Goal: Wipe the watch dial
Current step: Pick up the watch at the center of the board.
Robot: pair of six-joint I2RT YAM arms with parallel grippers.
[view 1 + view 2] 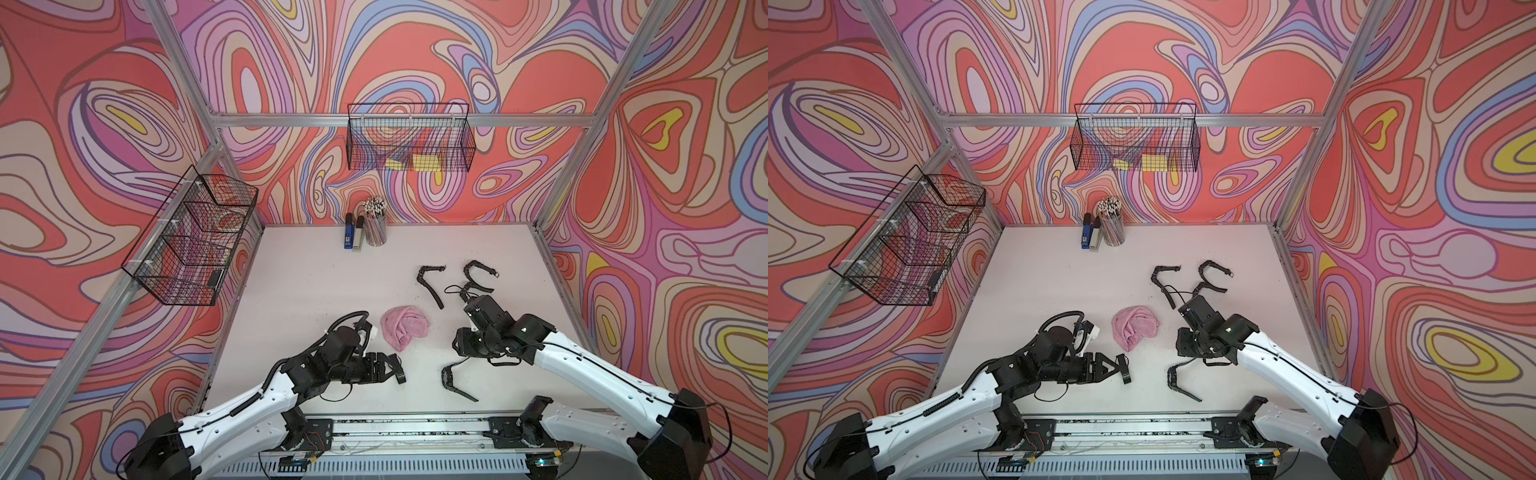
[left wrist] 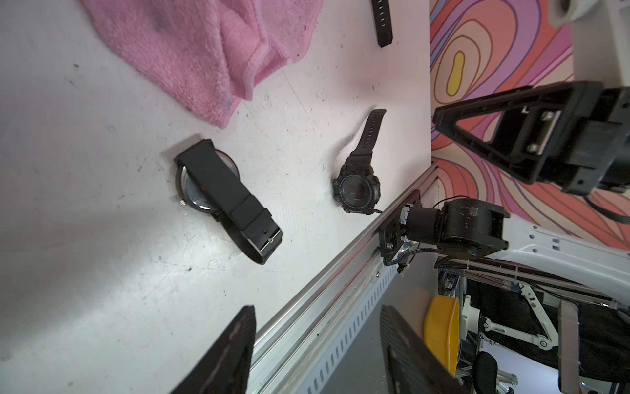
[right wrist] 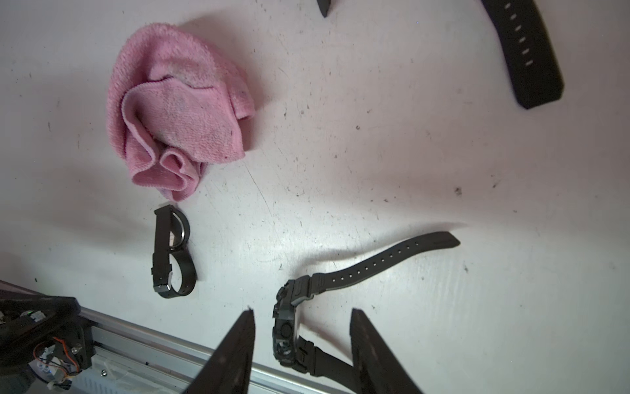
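The right gripper (image 3: 302, 312) is still well above the table, short of the chunky watch (image 3: 288, 327). Its jaws are spread, so nothing is pinched yet. That watch lies on its edge near the front rail (image 2: 324, 290), with its dial facing sideways toward the left arm rather than up. I judge the approach is meant to take it by the case and turn the dial where it can be wiped.

The left gripper (image 2: 317, 307) hovers with jaws spread and empty. It points toward the flat watch (image 2: 221, 198), which lies buckled with its band across the glass, just beside the cloth (image 1: 405, 328). The cloth is bunched mid-worktop between the arms, probably so one arm can hold a watch while the other wipes.

The rail runs close by the chunky watch, so there is little margin on that side. Its strap trails out over bare worktop (image 1: 311, 291), and the stretch between it and the cloth is open for a lift. Other watches (image 1: 430, 278) lie farther back, well apart from the cloth.
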